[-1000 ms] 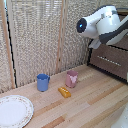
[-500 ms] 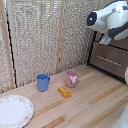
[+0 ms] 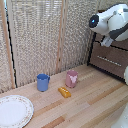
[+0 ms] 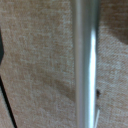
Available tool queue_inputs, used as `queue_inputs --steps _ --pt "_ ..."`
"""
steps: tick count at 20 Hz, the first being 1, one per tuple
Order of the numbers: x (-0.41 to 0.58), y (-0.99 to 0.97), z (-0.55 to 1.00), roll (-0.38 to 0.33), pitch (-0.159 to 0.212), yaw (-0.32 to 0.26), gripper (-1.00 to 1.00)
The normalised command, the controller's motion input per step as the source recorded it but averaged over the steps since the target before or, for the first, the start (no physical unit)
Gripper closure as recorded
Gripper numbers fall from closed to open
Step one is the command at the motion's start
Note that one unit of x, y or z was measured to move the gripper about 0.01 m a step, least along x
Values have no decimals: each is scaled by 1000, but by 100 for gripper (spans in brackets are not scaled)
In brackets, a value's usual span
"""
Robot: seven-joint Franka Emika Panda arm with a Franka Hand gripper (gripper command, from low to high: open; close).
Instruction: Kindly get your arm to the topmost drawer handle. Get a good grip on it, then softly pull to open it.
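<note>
Overhead, arm (image 3: 114,22) beside chest edge (image 3: 92,50)

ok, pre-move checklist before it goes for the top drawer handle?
1. Arm up near the dresser: ok, at the top of the exterior view's right.
2. Top handle located: cannot tell; only a lower drawer handle shows clearly there.
3. Jaws open: ok.
4. Wrist view target: cannot tell; a blurred metal bar before brown drawer front.
5. Drawer shut: cannot tell.
6. Blue cup, pink cup, plate out of the path: ok.
</note>
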Motion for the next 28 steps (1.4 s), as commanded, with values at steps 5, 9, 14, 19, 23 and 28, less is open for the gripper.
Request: queue_inputs --steps 5,9,14,19,23,28 --pt "-284 -371 -111 -7 0 -5 100" --pt "-35 -30 -41 26 0 -6 100" --pt "-13 502 -152 54 -4 -15 100" --pt "140 910 -312 75 1 -14 100" --pt "443 856 -354 103 21 -41 100" --pt "440 850 -235 82 19 -46 100"
